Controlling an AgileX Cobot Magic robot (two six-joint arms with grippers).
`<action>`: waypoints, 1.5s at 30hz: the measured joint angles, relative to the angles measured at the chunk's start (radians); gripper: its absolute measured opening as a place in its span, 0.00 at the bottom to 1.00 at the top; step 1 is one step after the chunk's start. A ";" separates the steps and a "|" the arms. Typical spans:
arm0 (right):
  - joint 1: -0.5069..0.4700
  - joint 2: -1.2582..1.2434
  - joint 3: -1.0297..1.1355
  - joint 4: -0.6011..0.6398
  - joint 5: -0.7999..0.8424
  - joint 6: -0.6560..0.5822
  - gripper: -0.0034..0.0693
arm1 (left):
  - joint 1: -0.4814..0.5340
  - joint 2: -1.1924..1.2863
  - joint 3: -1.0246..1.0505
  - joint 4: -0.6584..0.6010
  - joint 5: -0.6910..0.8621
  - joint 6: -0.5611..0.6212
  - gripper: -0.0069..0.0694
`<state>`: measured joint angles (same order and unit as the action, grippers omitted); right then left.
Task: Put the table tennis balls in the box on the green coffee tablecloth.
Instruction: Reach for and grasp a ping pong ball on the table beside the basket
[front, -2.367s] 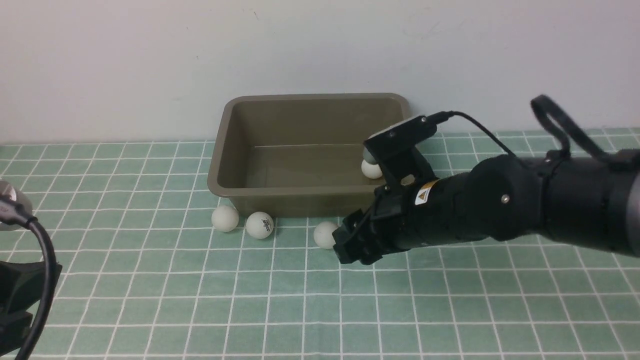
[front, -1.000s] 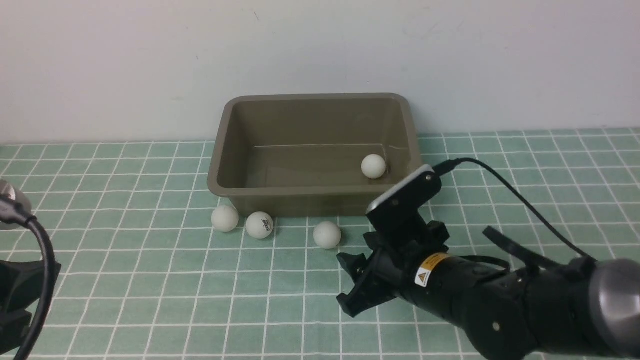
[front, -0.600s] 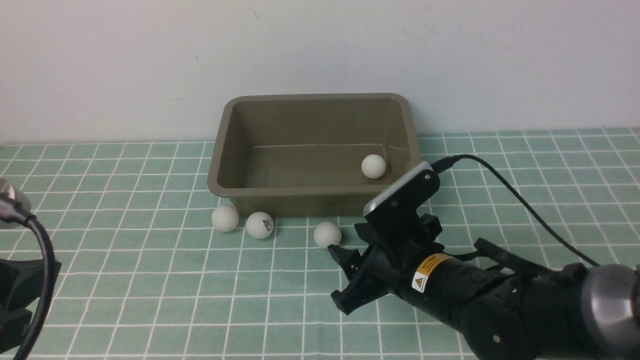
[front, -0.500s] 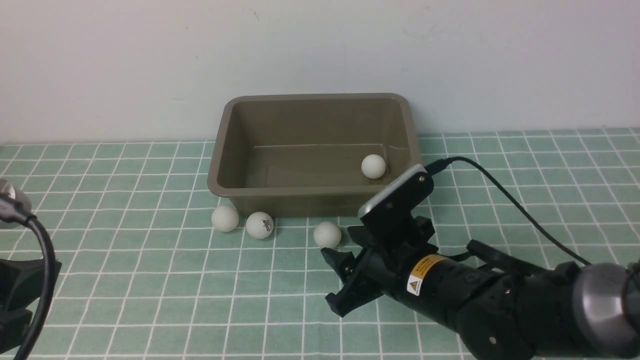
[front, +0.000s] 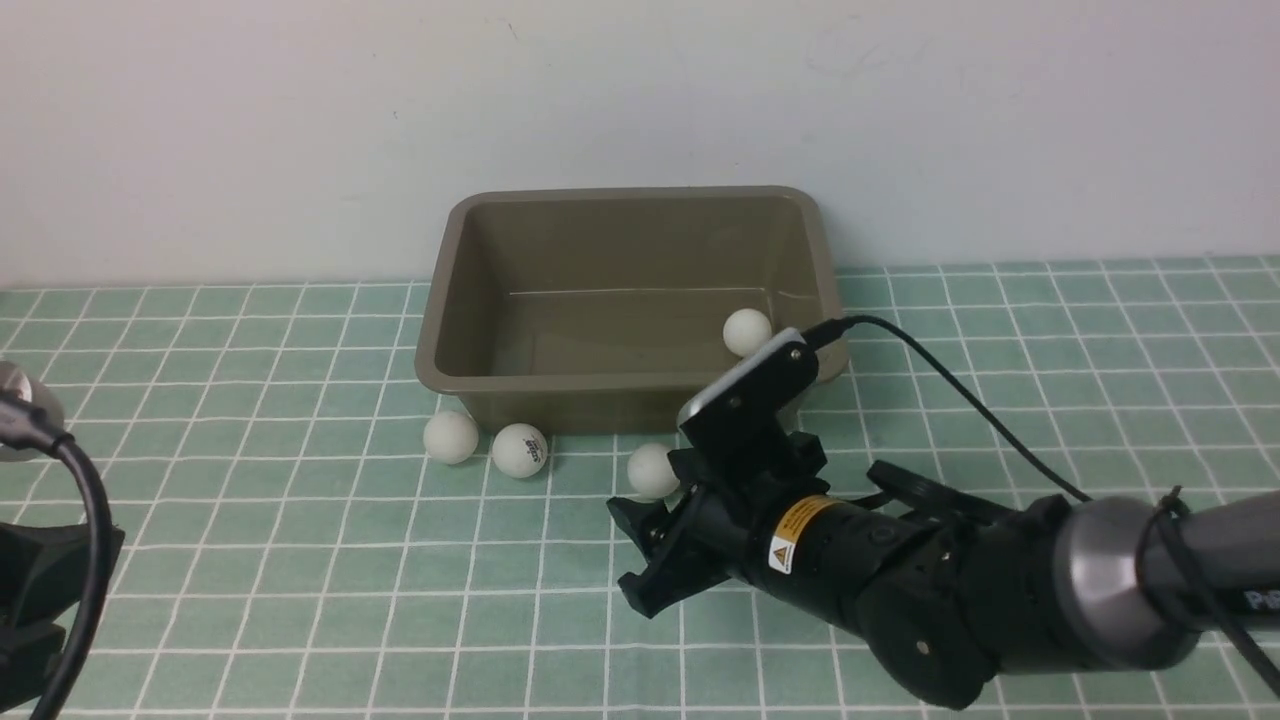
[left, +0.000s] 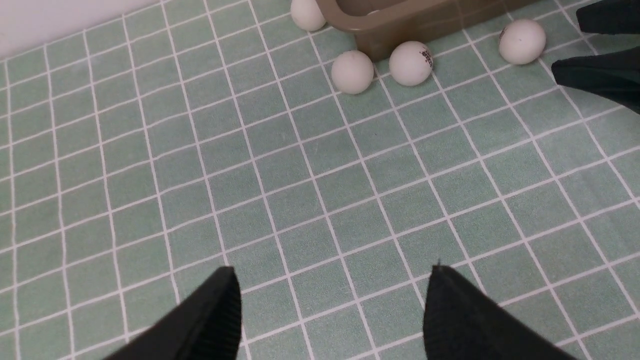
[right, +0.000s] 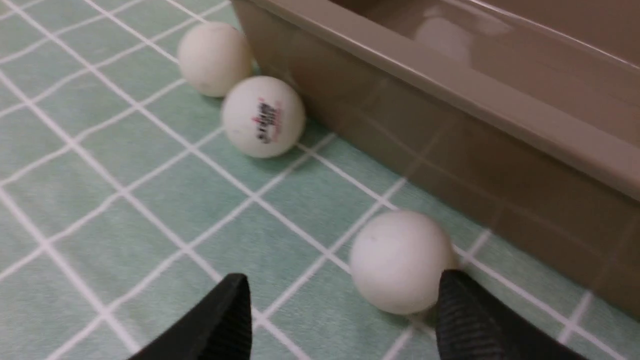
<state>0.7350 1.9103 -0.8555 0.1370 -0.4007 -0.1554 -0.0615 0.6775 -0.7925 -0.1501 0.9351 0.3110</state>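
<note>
While the right gripper (front: 633, 553) lies low over the cloth: jaws parted and empty, tips pointing toward the box.
Nearest ball (front: 652, 470): just ahead of the tips, off-centre, close against one fingertip (right: 452, 300); whether they touch cannot be told.
Box (front: 600, 405): directly beyond that ball, its near wall just behind it.
Boxed ball (front: 746, 331): on the box floor, at the end nearer the gripper.
Logo ball (front: 519, 449) and plain ball (front: 450, 437): farther along the same wall, away from the gripper, side by side.
Fifth ball (left: 306, 12): past the box's far corner, shown only in the left wrist view.
Green coffee tablecloth (front: 300, 560): beneath everything.
Left gripper (left: 332, 272): well apart from the right gripper, jaws wide, nothing between them.
Risk: by judgement, an off-centre closing could push the light, smooth ball sideways, so that it rolls along the wall or squirts out. A deeper reach could knock a fingertip against the box and shift it.
</note>
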 joint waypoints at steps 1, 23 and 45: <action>-0.007 0.002 -0.001 0.004 0.000 0.000 0.68 | 0.000 0.000 0.000 -0.001 0.000 0.000 0.67; -0.037 0.083 -0.014 -0.060 -0.119 0.002 0.69 | 0.000 0.000 0.000 -0.024 0.000 -0.003 0.67; -0.042 0.180 -0.086 -0.060 -0.153 0.003 0.69 | 0.000 0.000 0.000 -0.025 0.003 -0.003 0.67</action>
<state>0.6930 2.0902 -0.9414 0.0771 -0.5539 -0.1524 -0.0615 0.6775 -0.7925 -0.1753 0.9381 0.3082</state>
